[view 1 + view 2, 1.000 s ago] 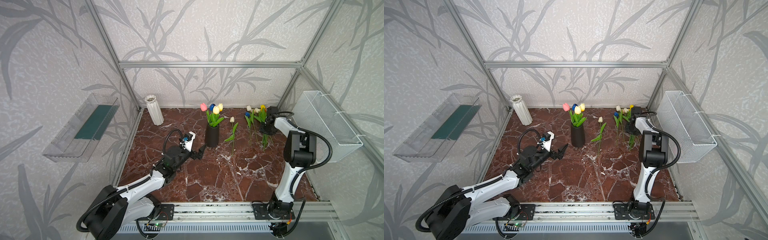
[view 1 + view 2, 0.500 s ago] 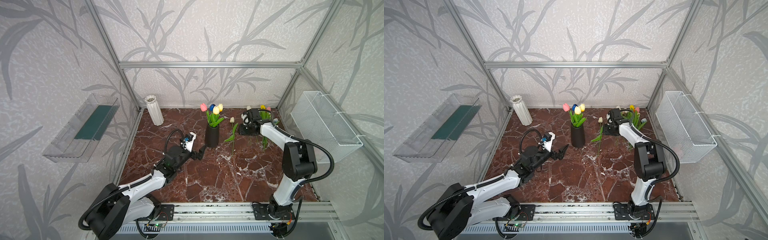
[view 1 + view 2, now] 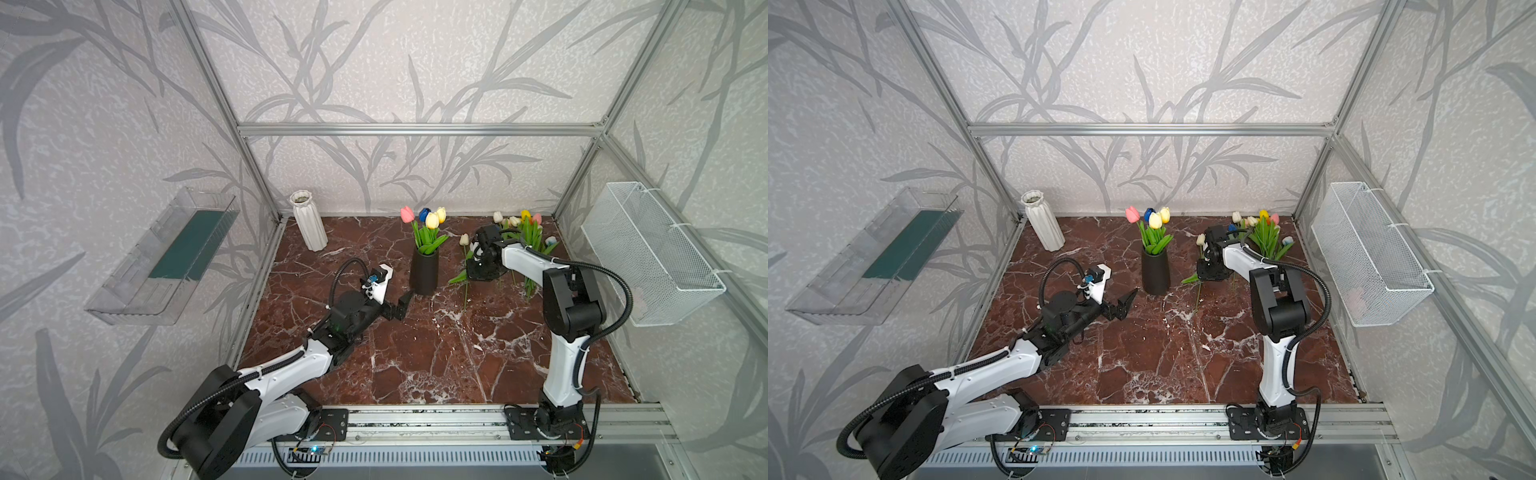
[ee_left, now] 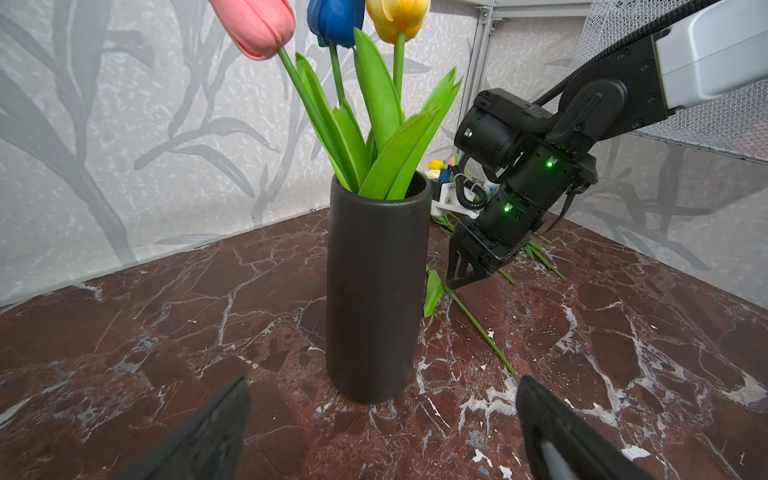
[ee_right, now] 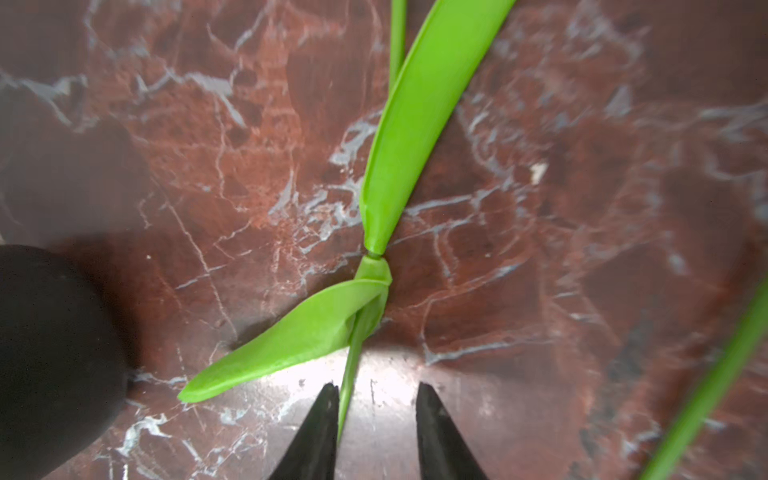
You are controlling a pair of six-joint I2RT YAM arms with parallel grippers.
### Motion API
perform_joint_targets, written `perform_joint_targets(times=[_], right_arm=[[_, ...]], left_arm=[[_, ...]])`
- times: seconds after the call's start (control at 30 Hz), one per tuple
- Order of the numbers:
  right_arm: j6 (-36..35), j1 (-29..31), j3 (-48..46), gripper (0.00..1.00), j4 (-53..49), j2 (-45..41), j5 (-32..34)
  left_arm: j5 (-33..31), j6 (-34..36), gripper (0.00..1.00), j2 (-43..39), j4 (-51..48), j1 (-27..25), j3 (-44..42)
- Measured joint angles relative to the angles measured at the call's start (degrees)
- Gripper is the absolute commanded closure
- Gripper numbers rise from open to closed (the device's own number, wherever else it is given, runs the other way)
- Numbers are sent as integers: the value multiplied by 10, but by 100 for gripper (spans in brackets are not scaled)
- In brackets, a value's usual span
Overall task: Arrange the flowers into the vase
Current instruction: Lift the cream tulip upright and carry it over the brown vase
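The right gripper (image 5: pixel 375 388) is pointing down at the marble tabletop (image 5: pixel 582 208) with its jaws standing apart. The green stem (image 5: pixel 351 370) of a cream-headed loose tulip (image 3: pixel 464 239) is lying in the gap between them. It is resting close against one finger (image 5: pixel 320 424) while the other finger is standing clear, so nothing is being clamped. Just ahead of the fingertips the stem's two leaves are spreading. The lower leaf (image 5: pixel 282 349) is curling off past the nearer finger toward the black vase (image 5: pixel 50 353), and the upper leaf (image 5: pixel 407 124) is running straight on, away from the jaws.

The left gripper (image 3: pixel 1126 304) is hanging fairly high over the tabletop with its jaws spread wide and gripping nothing. The black vase is standing upright straight ahead of them, centred on the gap and apart from both fingers. A pink tulip (image 4: pixel 257 25), a blue tulip (image 4: pixel 334 20) and a yellow tulip (image 4: pixel 397 18) are standing in it. The remaining flowers (image 3: pixel 528 232) are lying heaped behind the right gripper, well apart from either pair of jaws
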Motion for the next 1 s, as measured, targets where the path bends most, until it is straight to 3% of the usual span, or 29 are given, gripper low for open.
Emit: perform_joint_targets(times=[0.17, 0.3, 0.67, 0.83, 1.0], right_arm=[[2, 5, 10, 80, -3, 11, -3], [4, 5, 22, 93, -2, 26, -3], [18, 5, 13, 100, 3, 11, -6], [27, 5, -89, 100, 82, -143, -39], [57, 8, -243, 100, 333, -371, -112]], left_arm=[[1, 0, 0, 0, 0, 0, 0], [1, 0, 0, 0, 0, 0, 0], [0, 0, 0, -1, -1, 0, 0], [-3, 5, 1, -14, -2, 0, 0], [-10, 9, 0, -18, 0, 0, 0]])
